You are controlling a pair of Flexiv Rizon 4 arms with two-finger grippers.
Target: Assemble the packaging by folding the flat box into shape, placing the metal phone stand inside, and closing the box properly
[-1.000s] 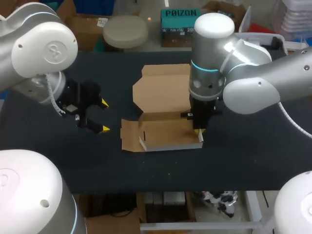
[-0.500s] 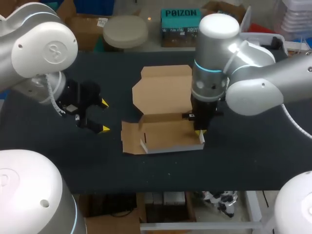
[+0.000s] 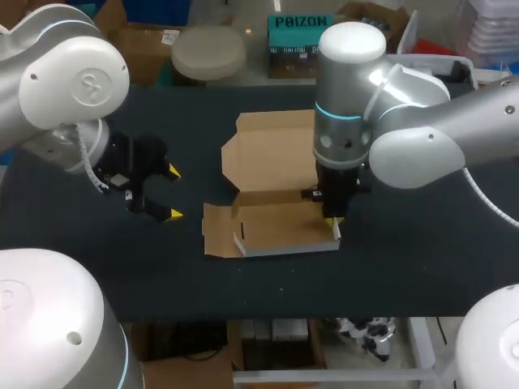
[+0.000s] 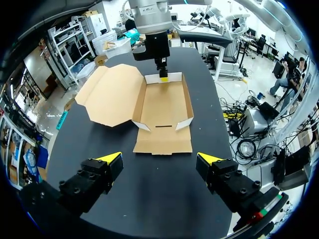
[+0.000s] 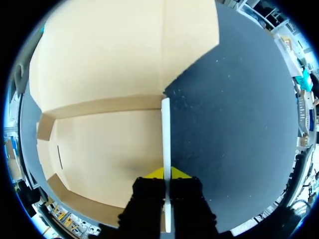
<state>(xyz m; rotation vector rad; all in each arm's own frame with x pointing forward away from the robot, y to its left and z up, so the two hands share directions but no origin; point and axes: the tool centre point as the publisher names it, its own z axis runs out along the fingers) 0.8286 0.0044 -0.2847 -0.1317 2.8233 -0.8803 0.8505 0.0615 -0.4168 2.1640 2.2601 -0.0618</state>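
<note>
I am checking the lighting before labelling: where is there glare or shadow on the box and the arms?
Head view: glare on the right arm, on its white shell; the box is evenly lit. Right wrist view: a soft shadow on the box floor just ahead of the right gripper. Left wrist view: the left gripper is dark, only its yellow tips bright.

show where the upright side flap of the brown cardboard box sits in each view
Head view: upright side flap at the brown cardboard box's right end, pinched by the right hand.
Left wrist view: the box's far end, under that hand.
Right wrist view: its white edge between that hand's tips.
Shared landmark: the flat lid panel.
</note>
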